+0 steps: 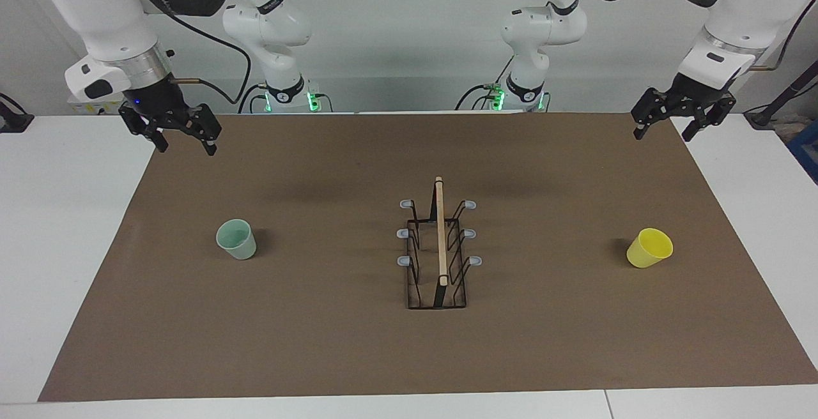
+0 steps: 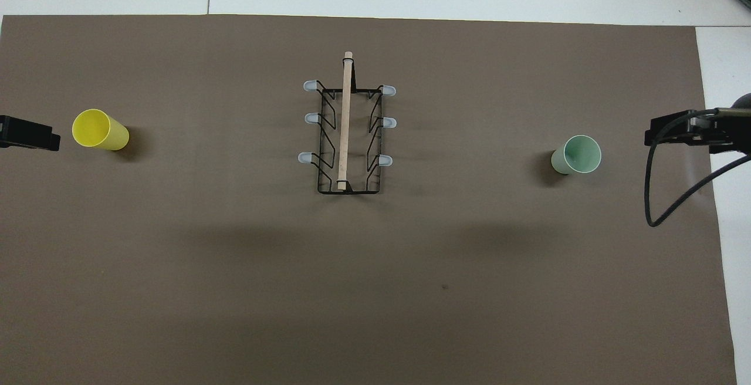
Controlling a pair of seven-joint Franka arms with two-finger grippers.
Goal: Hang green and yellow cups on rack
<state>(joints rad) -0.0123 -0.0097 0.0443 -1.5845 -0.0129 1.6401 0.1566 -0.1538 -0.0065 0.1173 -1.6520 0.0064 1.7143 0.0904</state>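
Observation:
The pale green cup (image 1: 236, 239) stands upright on the brown mat toward the right arm's end; it also shows in the overhead view (image 2: 577, 155). The yellow cup (image 1: 648, 248) stands upright toward the left arm's end, seen from above too (image 2: 100, 129). The black wire rack (image 1: 438, 256) with its wooden bar stands between them at mid-table (image 2: 347, 132), all prongs bare. My right gripper (image 1: 185, 143) hangs open and empty over the mat's edge (image 2: 675, 129). My left gripper (image 1: 662, 133) hangs open and empty over the mat's other end (image 2: 32, 132).
The brown mat (image 1: 319, 342) covers most of the white table (image 1: 64, 227). A black cable (image 2: 657, 197) loops down from the right wrist.

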